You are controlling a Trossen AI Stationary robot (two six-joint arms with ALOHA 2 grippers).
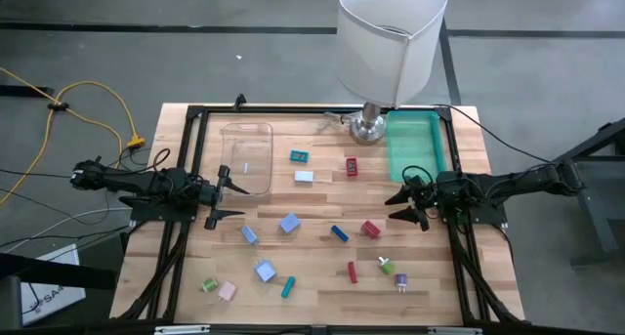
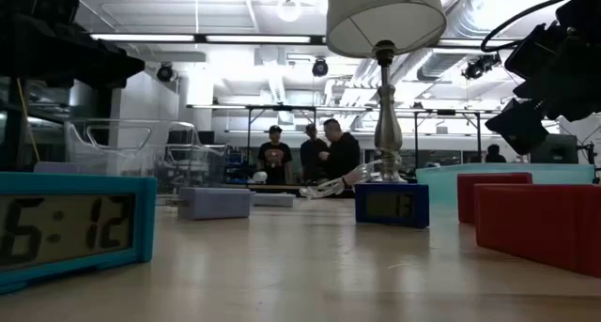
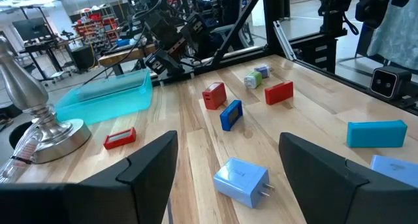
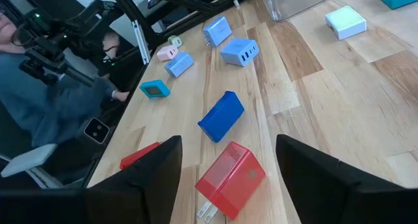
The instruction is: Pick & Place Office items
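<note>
Small office items lie scattered across the middle and near half of the wooden tabletop (image 1: 322,262): a red charger (image 1: 370,229) beside a dark blue block (image 1: 339,233), a light blue charger (image 1: 289,223) toward the center, another light blue block (image 1: 265,271) and a teal stick (image 1: 288,287) nearer the front edge, with a pink piece (image 1: 227,292) and a green piece (image 1: 209,285) at the front left corner. A small teal clock (image 1: 300,157), a white block (image 1: 304,176) and a small red piece (image 1: 352,165) sit farther back. None is held.

The left pincer (image 1: 221,193) hangs over the tabletop's left side, fingers spread and empty, just beside a clear plastic bin (image 1: 246,155). The right pincer (image 1: 402,204) hangs at the right side, also spread and empty, near the red charger and close to a teal tray (image 1: 415,147).

A lamp (image 1: 389,42) with a white shade stands at the back; the shade hides part of the frame behind it from above.

From table height, a teal clock (image 2: 70,223) fills the left foreground, cut off by the picture's edge, and red blocks (image 2: 535,219) are cropped at right. People (image 2: 310,153) stand far off in the room, in dark clothes. In the right wrist view, a seated person's sleeve (image 4: 46,113) shows beyond the tabletop's edge.
</note>
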